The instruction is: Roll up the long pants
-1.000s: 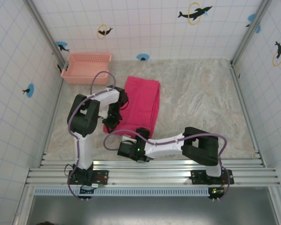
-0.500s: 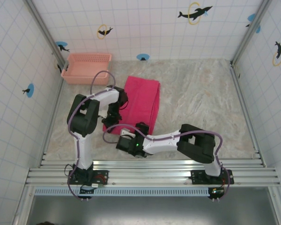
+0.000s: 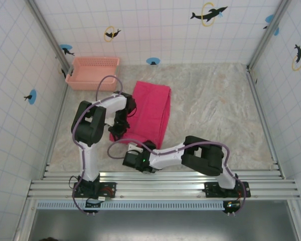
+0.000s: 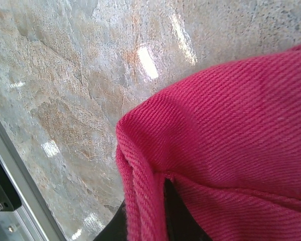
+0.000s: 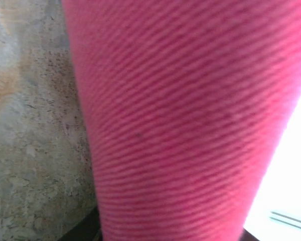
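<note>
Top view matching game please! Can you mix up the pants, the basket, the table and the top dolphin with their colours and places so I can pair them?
Things
1. pants
2. basket
3. table
4. dolphin

Colours and places
A. pale pink, in the far left corner
B. beige and marbled, under everything
C. black, on the back wall
D. bright magenta, lying in a long strip on the table

Pairs: 1-D, 2-A, 3-B, 4-C
</note>
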Motion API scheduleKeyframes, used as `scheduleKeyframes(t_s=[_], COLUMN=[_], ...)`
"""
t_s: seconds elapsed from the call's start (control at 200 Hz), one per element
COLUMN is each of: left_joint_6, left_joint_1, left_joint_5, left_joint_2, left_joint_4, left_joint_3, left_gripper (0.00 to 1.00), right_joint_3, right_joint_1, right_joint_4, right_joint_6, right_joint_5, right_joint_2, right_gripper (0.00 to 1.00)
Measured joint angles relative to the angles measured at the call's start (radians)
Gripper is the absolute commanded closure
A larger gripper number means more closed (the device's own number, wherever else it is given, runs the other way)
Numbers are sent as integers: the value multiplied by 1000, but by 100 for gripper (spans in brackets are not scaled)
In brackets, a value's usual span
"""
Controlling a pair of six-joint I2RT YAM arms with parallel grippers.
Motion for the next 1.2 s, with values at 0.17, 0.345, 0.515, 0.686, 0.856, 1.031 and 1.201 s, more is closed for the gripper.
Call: scheduleKeyframes(t_s=[0.17,0.345,0.515,0.686,0.856,1.031,1.201], left_joint_6=[0,2,11,77,168,259,301], left_joint_1=[0,3,6,16,40,45,45], left_joint_5=[-3,-3,-7,-50,-126,-199,-209], left_joint_2=[0,0,-1,-39,-156,-354,-600], left_joint_4=[0,-1,-1,16,58,166,354], left_joint_3=[0,0,0,0,-10,-92,-267], left_gripper=[100,100,100,7,3,3,3], right_joint_3=[6,16,9,14,66,161,216], right_joint_1=[38,56,42,-39,-169,-261,-343], right_joint_4=[32,42,48,31,-43,-151,-206], right_joint_6=[-3,1,-3,-34,-74,-114,-130], right_joint_5=[104,164,142,-60,-329,-547,-737], right_joint_2=[64,95,84,11,-41,-32,-23], right_gripper=[92,100,100,100,100,100,100])
